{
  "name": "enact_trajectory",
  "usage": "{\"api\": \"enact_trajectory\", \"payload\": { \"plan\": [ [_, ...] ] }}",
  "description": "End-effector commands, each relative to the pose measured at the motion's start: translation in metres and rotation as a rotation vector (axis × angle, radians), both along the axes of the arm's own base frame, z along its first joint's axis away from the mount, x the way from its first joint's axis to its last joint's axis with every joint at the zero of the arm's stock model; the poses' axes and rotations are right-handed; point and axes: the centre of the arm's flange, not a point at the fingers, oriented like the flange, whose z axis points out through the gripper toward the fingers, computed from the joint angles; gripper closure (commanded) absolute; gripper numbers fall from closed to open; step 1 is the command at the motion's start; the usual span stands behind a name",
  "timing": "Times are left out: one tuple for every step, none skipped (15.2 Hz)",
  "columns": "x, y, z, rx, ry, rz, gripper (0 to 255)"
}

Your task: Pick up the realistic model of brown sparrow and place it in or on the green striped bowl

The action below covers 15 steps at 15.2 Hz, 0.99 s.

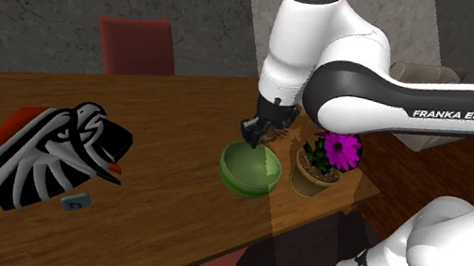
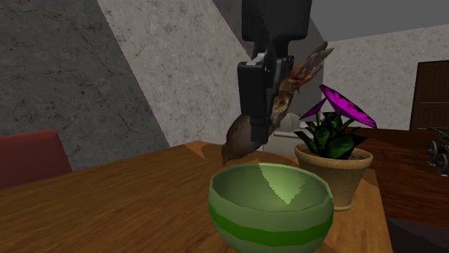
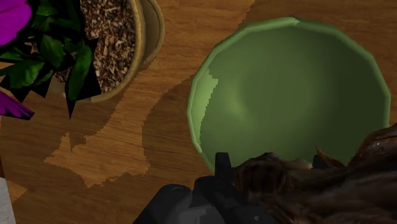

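The brown sparrow [image 2: 241, 140] hung in the air in the middle of the second exterior view. Its head pointed down and its tail stuck up to the right. The black gripper [image 2: 256, 118] pinched it between its two fingers. The bird was just above the back rim of the green striped bowl [image 2: 268, 224] and did not touch it.

In the shoulder view the white arm [image 1: 373, 99] rose from the lower right. It bent over the wooden table [image 1: 162, 107] and pointed its hand straight down at the middle of the frame. White letters on the arm read "FRANKA EMIKA" [image 1: 458, 115].

The wrist view looked down into the bowl, with the bird's dark feathers between the fingers.

Just right of the bowl stood a flower pot [image 1: 313, 178] with a purple flower [image 1: 342, 150]. At the shoulder view's left, a black and white striped thing [image 1: 51, 154] with some red lay on the table. A small grey thing [image 1: 76, 201] lay just beside it. A red chair [image 1: 136, 45] stood behind the table.
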Motion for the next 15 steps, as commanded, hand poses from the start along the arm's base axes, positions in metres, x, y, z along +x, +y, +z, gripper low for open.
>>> {"api": "enact_trajectory", "payload": {
  "plan": [
    [0.0, -0.001, -0.01, 0.0, 0.0, 0.0, 255],
    [0.0, -0.001, -0.016, 0.0, 0.0, 0.0, 255],
    [0.0, -0.001, -0.021, 0.0, 0.0, 0.0, 255],
    [0.0, -0.001, -0.026, 0.0, 0.0, 0.0, 255],
    [0.0, -0.001, -0.031, 0.0, 0.0, 0.0, 255],
    [0.0, -0.001, -0.037, 0.0, 0.0, 0.0, 255],
    [0.0, -0.001, -0.042, 0.0, 0.0, 0.0, 255],
    [0.0, -0.001, -0.047, 0.0, 0.0, 0.0, 255],
    [0.0, -0.001, -0.054, 0.0, 0.0, 0.0, 255],
    [0.0, -0.001, -0.054, 0.0, 0.0, 0.0, 255],
    [0.0, -0.001, -0.054, 0.0, 0.0, 0.0, 255],
    [0.0, -0.001, -0.054, 0.0, 0.0, 0.0, 255],
    [0.0, -0.001, -0.054, 0.0, 0.0, 0.0, 255],
    [0.0, -0.001, -0.054, 0.0, 0.0, 0.0, 255],
    [0.0, -0.001, -0.054, 0.0, 0.0, 0.0, 255]
  ]
}}
